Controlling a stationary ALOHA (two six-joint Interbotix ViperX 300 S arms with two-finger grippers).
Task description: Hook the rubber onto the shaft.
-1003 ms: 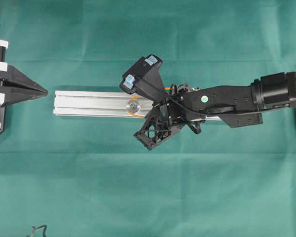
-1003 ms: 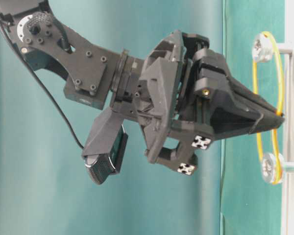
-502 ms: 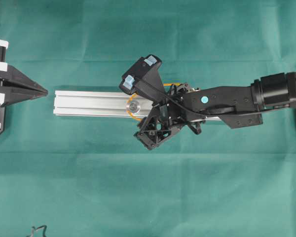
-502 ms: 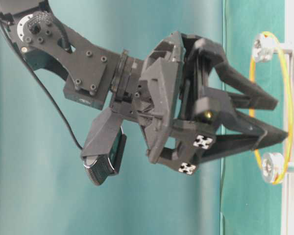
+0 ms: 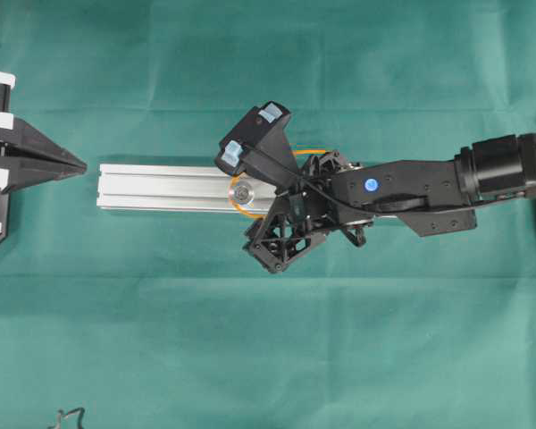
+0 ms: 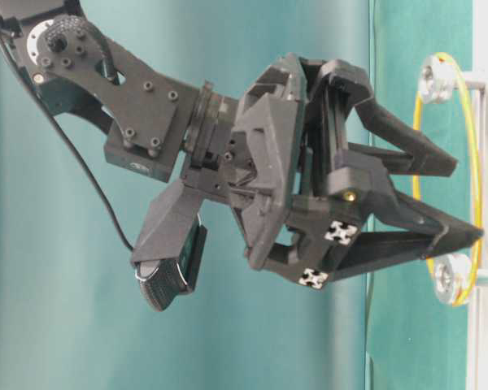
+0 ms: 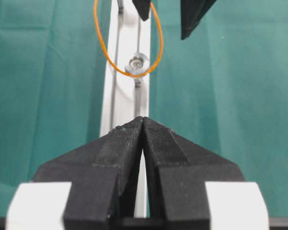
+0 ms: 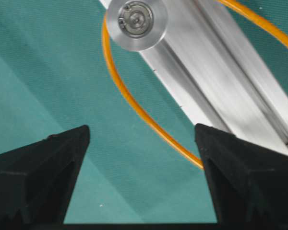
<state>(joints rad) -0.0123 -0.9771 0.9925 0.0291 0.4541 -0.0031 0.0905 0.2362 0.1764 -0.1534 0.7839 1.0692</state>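
The right pincer (image 6: pixel 439 203) is spread wide, and nothing is between its two black fingers (image 6: pixel 415 154). It hangs just over the silver rail (image 5: pixel 161 186) in the middle of the desk (image 5: pixel 268 340), which has a green cloth on it. The orange rubber band (image 6: pixel 472 154) is not in the pincer. It sits loose around the two round silver pegs that stick up from the rail, one peg (image 6: pixel 435 81) at each end of the loop. In the right wrist view the band (image 8: pixel 134 103) goes round a peg (image 8: pixel 137 21) and bows out past both sides of the rail, lying free between the finger tips. The left pincer (image 7: pixel 143 127) is far off at the left end of the desk, in line with the rail. Its fingers are pressed tight together with nothing in them.
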